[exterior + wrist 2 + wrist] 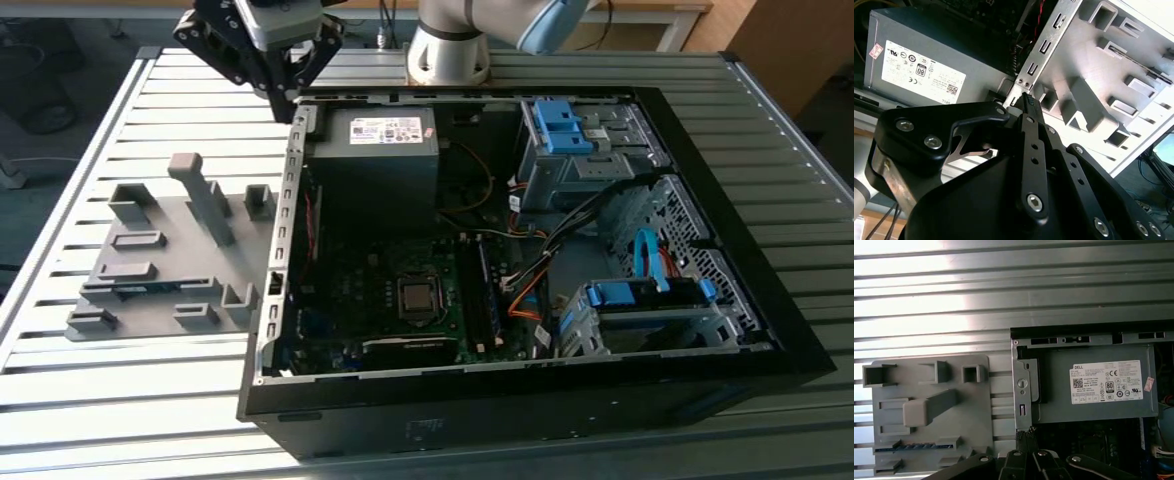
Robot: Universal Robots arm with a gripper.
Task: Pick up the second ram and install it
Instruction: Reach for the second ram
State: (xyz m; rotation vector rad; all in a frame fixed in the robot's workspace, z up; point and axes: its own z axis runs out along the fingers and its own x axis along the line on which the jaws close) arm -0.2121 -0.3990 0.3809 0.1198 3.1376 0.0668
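End effector (283, 98): fingers closed on each other, gripping nothing. It hangs over the corner of the computer case (534, 400) that faces the holder tray (187, 270).
Second ram (919, 446): in the first wrist view I see its blue edge standing in a slot of the holder tray, well apart from the fingertips. In the exterior view it lies at the tray's lower part (134, 290).
Approach, my judgement: I would open the fingers before descending, square them across the board's thin faces, grip near mid-length, and lift straight out so it does not bind in the slot. The tall post (200, 195) on the tray needs a clear berth.
Power supply (380, 150): just beside the fingertips, inside the case.
Motherboard (387, 300): deeper in the case, among loose cables.
Surface (134, 420): slatted metal, carrying tray, case and arm base (447, 50).
Room: dark floor (54, 60) at the exterior view's left, wooden furniture (787, 50) at its right.
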